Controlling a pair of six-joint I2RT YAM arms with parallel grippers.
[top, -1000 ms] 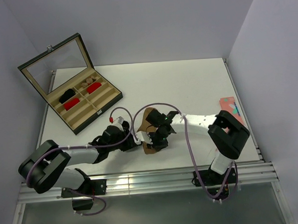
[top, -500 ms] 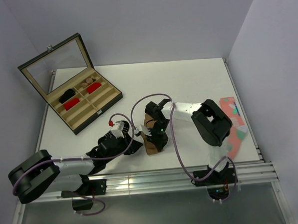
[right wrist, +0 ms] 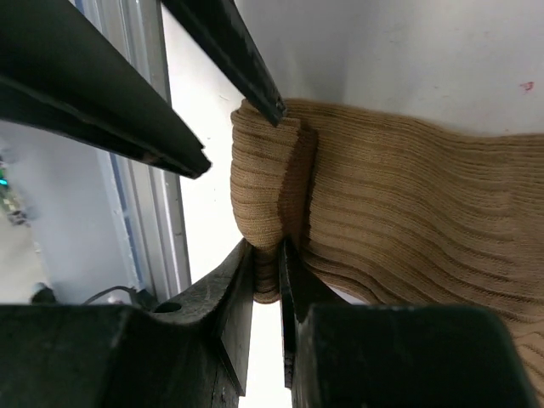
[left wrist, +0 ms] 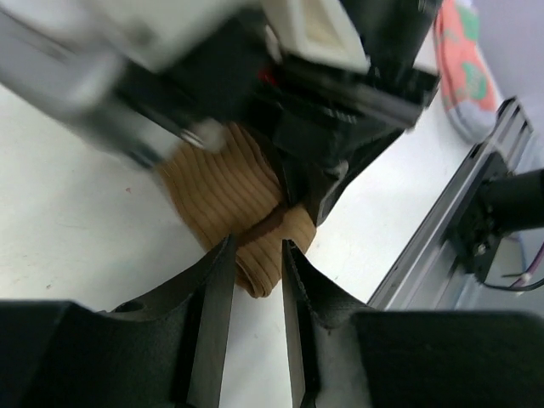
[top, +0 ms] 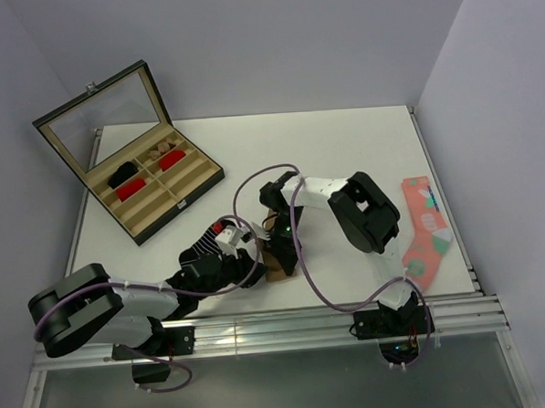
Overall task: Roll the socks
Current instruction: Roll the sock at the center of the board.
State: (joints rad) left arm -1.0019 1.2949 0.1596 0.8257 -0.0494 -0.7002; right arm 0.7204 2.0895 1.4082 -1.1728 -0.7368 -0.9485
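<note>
The tan sock (top: 276,270) lies near the table's front middle, its near end rolled up. It shows ribbed in the left wrist view (left wrist: 225,191) and the right wrist view (right wrist: 408,195). My left gripper (top: 255,256) (left wrist: 255,251) has its fingers on either side of the rolled end and is part open. My right gripper (top: 280,247) (right wrist: 265,251) comes from the other side and is shut, pinching a fold of the roll. A dark striped patch (top: 204,244) beside my left wrist may be the black sock; I cannot tell.
A coral-pink patterned sock (top: 422,224) lies at the right edge. An open compartment case (top: 185,201) with red bundles (top: 133,186) stands at the back left, lid raised. A metal rail (top: 261,328) runs along the near edge. Cables loop over both arms.
My right arm has folded in toward the middle, uncovering the pink sock, and its gripper now pinches the sock's rolled end. My left gripper has moved right, up close to the roll.
</note>
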